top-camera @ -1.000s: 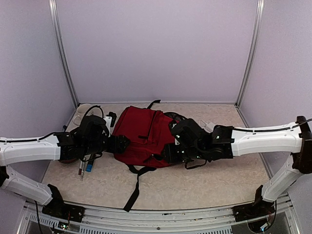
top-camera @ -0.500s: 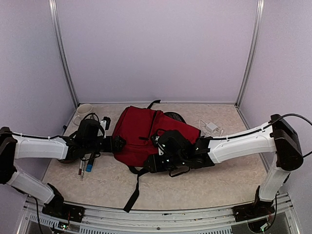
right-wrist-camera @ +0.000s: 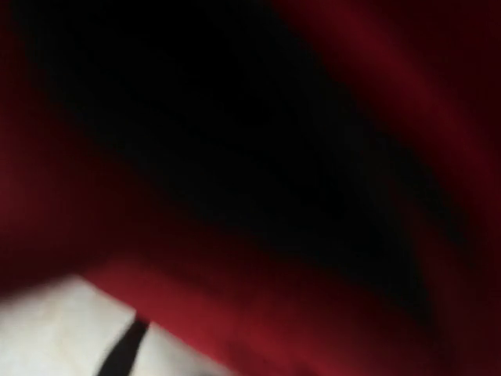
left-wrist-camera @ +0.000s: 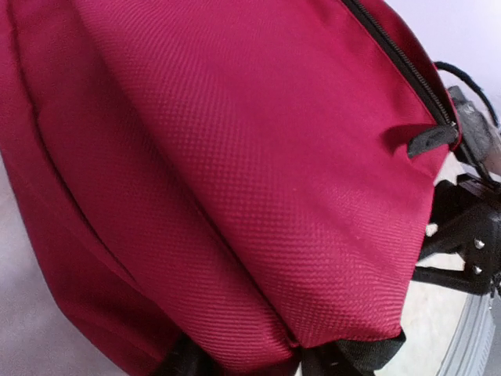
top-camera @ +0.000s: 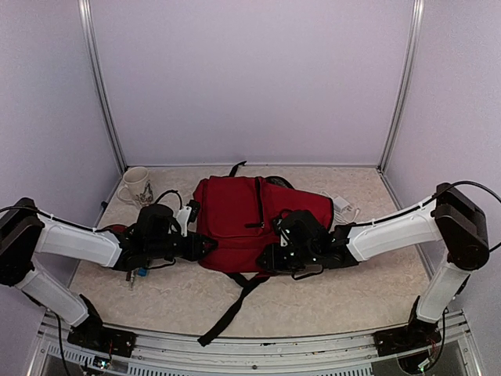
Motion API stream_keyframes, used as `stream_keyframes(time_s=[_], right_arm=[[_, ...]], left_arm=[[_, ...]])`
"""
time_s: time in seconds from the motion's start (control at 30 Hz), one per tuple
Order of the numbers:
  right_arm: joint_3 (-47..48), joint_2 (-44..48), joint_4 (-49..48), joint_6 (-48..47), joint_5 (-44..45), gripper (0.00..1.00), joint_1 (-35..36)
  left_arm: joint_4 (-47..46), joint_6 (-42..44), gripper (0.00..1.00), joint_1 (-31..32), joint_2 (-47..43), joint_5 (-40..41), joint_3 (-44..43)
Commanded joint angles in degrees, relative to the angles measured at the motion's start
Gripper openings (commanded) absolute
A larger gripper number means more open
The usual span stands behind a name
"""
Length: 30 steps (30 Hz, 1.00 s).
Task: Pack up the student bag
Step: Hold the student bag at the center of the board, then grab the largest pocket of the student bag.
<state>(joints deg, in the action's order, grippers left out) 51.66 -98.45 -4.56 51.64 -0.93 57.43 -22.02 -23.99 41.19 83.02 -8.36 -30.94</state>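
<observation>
This looks like a robot laboratory test cell. Plain lilac wall panels (top-camera: 250, 78) stand between aluminium posts (top-camera: 100, 86), and a white left arm (top-camera: 74, 239) and right arm (top-camera: 391, 229) are fixed to a metal rail (top-camera: 258, 348) at the edge of a beige table (top-camera: 337, 290).

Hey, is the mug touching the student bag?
Apart. The top view shows a strip of table between the mug and the student bag.

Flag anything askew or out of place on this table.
One black strap of the student bag trails loose across the table to its near edge, where it might snag. A white charger lies beside the bag's far right corner, cable loose. Nothing looks spilled or damaged.
</observation>
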Motion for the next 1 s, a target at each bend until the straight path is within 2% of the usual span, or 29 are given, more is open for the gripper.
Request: stream_keyframes(time_s=[0.0, 0.1, 0.2, 0.33, 0.47, 0.67, 0.8, 0.97], right_arm=[[-2.6, 2.6, -2.1, 3.2, -0.3, 0.43, -1.7], [-3.7, 5.0, 0.0, 2.5, -0.8, 0.43, -1.8], [-5.5, 9.3, 5.3, 1.7, -1.9, 0.46, -1.7], [-12.6, 18.6, 9.5, 3.5, -2.1, 0.48, -1.6], [-13.7, 23.6, 9.6, -1.6, -2.7, 0.49, -2.5], [-9.4, 17.6, 6.4, -3.9, -2.8, 0.46, -4.2], [-7.2, 13.3, 6.8, 1.2, 2.8, 0.43, -4.7], [-7.5, 10.9, -1.5, 5.2, 5.5, 0.4, -4.7]], left_arm=[[-3.9, 0.7, 0.26, 3.2, 1.5, -8.3, -0.2], [-3.3, 1.3, 0.12, 4.3, 2.0, -8.3, -0.6], [-2.6, 2.0, 0.02, 4.5, 2.6, -8.1, -0.9], [-1.9, 2.6, 0.0, 5.1, 3.1, -8.3, -1.5], [-0.1, 4.6, 0.0, 5.8, 3.0, -8.1, -2.7], [2.6, 6.1, 0.0, 6.2, 2.7, -7.8, -4.5], [3.6, 6.3, 0.0, 6.5, 2.1, -6.9, -4.6], [3.4, 6.3, 0.0, 7.0, 2.1, -7.3, -4.5]])
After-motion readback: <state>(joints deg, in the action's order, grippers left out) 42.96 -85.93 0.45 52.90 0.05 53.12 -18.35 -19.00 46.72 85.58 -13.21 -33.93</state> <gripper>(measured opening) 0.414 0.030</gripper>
